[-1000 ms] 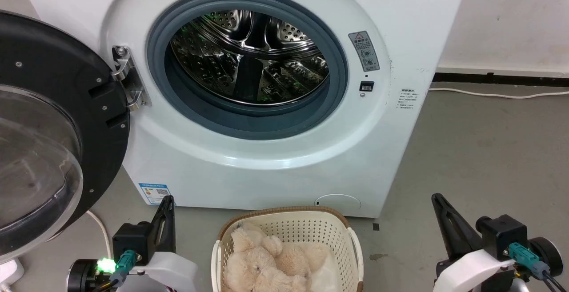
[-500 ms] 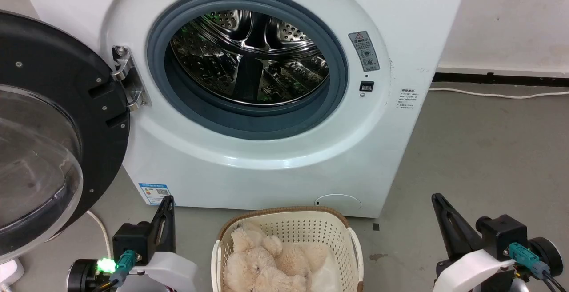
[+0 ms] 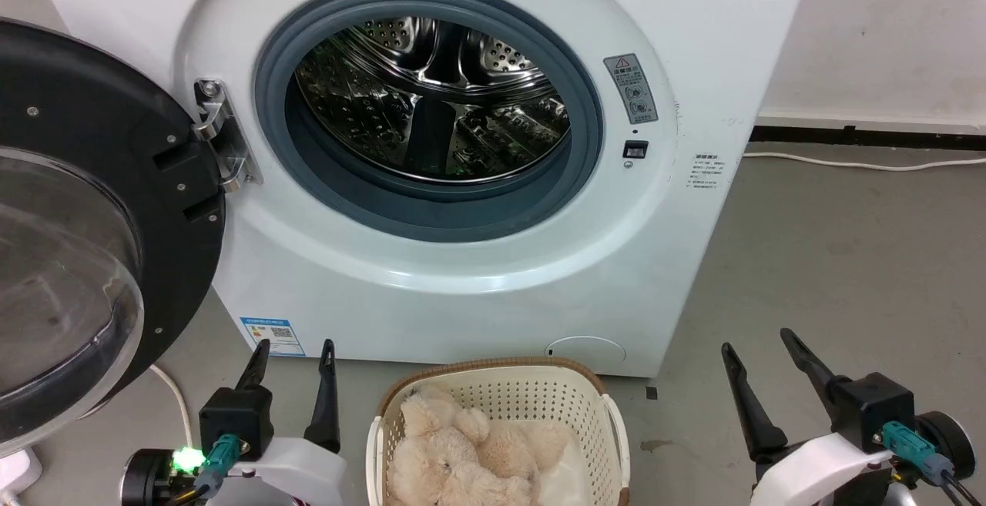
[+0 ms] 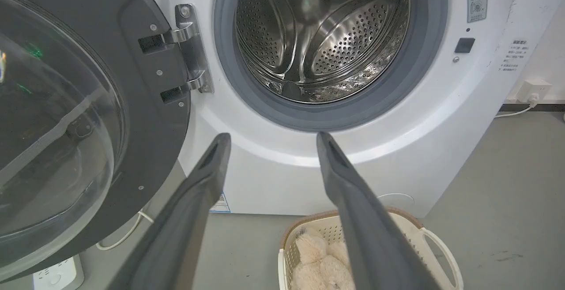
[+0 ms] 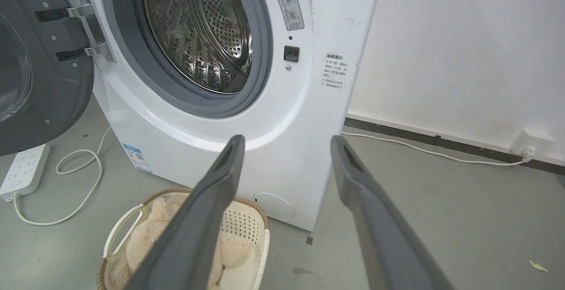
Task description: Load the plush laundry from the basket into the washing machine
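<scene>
The cream-beige plush laundry [image 3: 470,456] lies in the oval cream basket [image 3: 531,387] on the floor, right in front of the white washing machine [image 3: 431,290]. The machine's black-framed glass door [image 3: 69,244] hangs open to the left, and the steel drum [image 3: 431,98] holds nothing. My left gripper [image 3: 293,350] is open, low and to the left of the basket. To the basket's right my right gripper [image 3: 759,339] is open too. Both hold nothing. The left wrist view has the basket [image 4: 435,248] and plush [image 4: 315,261] under its fingers; the right wrist view has the plush [image 5: 150,232] at lower left.
A white power strip [image 5: 24,168] and its looped cable [image 5: 75,188] lie on the grey floor under the open door. Another white cable [image 5: 419,148] runs along the wall to a socket [image 5: 532,142] right of the machine. Bare floor stretches to the right.
Both grippers have gone from shut to open, their fingers spread apart. The arms, basket and plush stay where they were.
</scene>
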Controlling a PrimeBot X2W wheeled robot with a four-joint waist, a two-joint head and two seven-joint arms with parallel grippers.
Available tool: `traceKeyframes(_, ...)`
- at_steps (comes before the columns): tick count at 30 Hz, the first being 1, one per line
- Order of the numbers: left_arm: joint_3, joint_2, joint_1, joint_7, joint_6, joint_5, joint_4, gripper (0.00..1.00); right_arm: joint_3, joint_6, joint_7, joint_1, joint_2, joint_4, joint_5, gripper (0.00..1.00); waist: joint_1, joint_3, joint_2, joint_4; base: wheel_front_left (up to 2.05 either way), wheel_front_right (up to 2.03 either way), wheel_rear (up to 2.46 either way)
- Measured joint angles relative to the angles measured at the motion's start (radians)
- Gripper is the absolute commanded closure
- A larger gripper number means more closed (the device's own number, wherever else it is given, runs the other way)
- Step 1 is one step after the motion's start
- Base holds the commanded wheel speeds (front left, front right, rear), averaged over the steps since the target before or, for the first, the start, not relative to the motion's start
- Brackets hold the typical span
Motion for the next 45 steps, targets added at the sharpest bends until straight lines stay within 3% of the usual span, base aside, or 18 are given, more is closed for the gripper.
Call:
traceKeyframes(23,-0.059,0.0,-0.002,-0.028,0.018,-0.06,0.029,0.0,0.001,0.0,-0.037,0.019,0.0,-0.009,0.045,0.0,0.0001,0.024,0.0,-0.006,0.0,0.0,0.0)
traceKeyframes(45,-0.175,0.0,-0.189,0.067,-0.003,-0.123,0.255,0.0,0.0,0.0,-0.093,-0.027,0.0,-0.025,0.096,0.0,0.0002,0.167,0.0,-0.063,0.0,0.0,0.0)
